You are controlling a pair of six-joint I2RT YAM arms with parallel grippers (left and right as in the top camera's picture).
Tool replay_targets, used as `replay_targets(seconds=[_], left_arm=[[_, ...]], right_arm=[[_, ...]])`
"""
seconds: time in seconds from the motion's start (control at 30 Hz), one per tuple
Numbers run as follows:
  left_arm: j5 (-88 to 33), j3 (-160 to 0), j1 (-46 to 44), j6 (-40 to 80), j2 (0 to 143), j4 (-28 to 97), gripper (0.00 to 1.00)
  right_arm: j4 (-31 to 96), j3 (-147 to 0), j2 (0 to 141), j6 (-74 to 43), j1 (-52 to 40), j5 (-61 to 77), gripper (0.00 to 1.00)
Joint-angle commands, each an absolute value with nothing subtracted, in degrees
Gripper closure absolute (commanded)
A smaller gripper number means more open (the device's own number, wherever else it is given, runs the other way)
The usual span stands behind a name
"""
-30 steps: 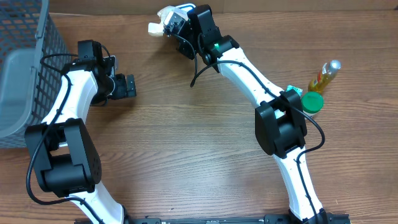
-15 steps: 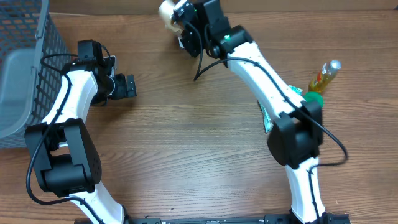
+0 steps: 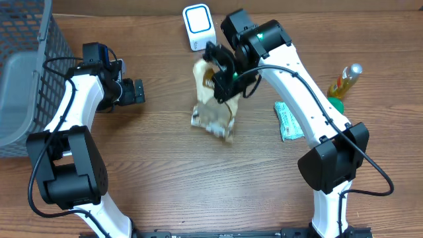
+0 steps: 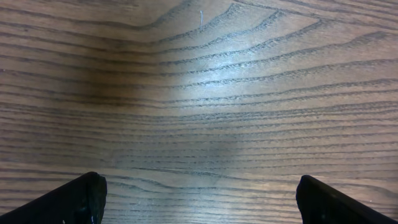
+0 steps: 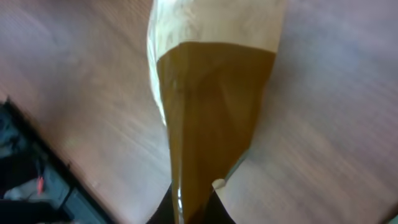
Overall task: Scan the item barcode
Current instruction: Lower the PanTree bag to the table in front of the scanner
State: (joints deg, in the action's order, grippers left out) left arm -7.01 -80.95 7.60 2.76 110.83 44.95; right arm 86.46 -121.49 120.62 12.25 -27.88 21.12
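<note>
Tan pouch [image 3: 213, 114] pinched in right gripper [image 3: 220, 77], just below white scanner [image 3: 197, 26]; left gripper [image 3: 135, 91] spread wide, well left of scanner.

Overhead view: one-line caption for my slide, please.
Right gripper shut on a tan pouch, holding it near the white scanner; left gripper open and empty.

The pouch [image 3: 212, 114] hangs before the scanner [image 3: 197, 27], basket [image 3: 21, 92] far left, packet [image 3: 289, 121] and bottle [image 3: 345, 80] right.

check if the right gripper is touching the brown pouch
Touching. The right wrist view shows the brown pouch pinched at its narrow end in the shut right gripper, with no gap.
</note>
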Motion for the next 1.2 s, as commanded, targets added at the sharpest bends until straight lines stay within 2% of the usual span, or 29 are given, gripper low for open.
replay_targets(seconds=[0.0, 0.13, 0.17, 0.2, 0.27, 0.33, 0.4, 0.53, 0.73, 0.83, 0.97, 1.0, 1.1, 1.17], left_arm=[[-6.9, -81.9, 7.4, 1.9, 111.6, 44.8, 0.0], [-6.9, -81.9, 7.4, 1.9, 111.6, 44.8, 0.0], [-6.9, -81.9, 7.4, 1.9, 111.6, 44.8, 0.0], [-6.9, -81.9, 7.4, 1.9, 111.6, 44.8, 0.0], [-6.9, -81.9, 7.4, 1.9, 111.6, 44.8, 0.0], [-6.9, -81.9, 7.4, 1.9, 111.6, 44.8, 0.0], [-6.9, -81.9, 7.4, 1.9, 111.6, 44.8, 0.0], [-6.9, -81.9, 7.4, 1.9, 111.6, 44.8, 0.0], [-6.9, -81.9, 7.4, 1.9, 111.6, 44.8, 0.0], [-6.9, -81.9, 7.4, 1.9, 111.6, 44.8, 0.0], [-6.9, -81.9, 7.4, 1.9, 111.6, 44.8, 0.0], [-6.9, -81.9, 7.4, 1.9, 111.6, 44.8, 0.0], [-6.9, -81.9, 7.4, 1.9, 111.6, 44.8, 0.0], [-6.9, -81.9, 7.4, 1.9, 111.6, 44.8, 0.01]], right_arm=[[87.3, -118.4, 119.8, 12.0, -27.6, 21.2, 0.96], [86.5, -114.2, 119.8, 12.0, -27.2, 19.1, 0.95], [85.8, -113.1, 119.8, 12.0, -27.1, 18.1, 0.89], [84.8, -112.0, 119.8, 12.0, -27.1, 16.8, 0.79], [83.4, -110.4, 119.8, 12.0, -27.1, 14.5, 0.42], [81.3, -108.7, 119.8, 11.4, -27.1, 12.2, 0.13], [79.2, -107.3, 119.8, 9.4, -27.0, 10.6, 0.0], [73.2, -104.7, 119.8, 3.8, -27.0, 6.8, 0.0], [63.2, -101.2, 119.8, -10.6, -27.0, -0.6, 0.0], [59.2, -100.0, 119.8, -17.5, -27.1, 0.3, 0.0], [56.2, -98.5, 119.8, -21.2, -28.1, 10.7, 0.0], [55.7, -98.2, 119.8, -21.0, -28.4, 13.1, 0.04], [55.2, -97.7, 119.8, -21.3, -29.5, 16.3, 0.41], [55.4, -97.6, 119.8, -22.2, -30.6, 16.4, 0.58]])
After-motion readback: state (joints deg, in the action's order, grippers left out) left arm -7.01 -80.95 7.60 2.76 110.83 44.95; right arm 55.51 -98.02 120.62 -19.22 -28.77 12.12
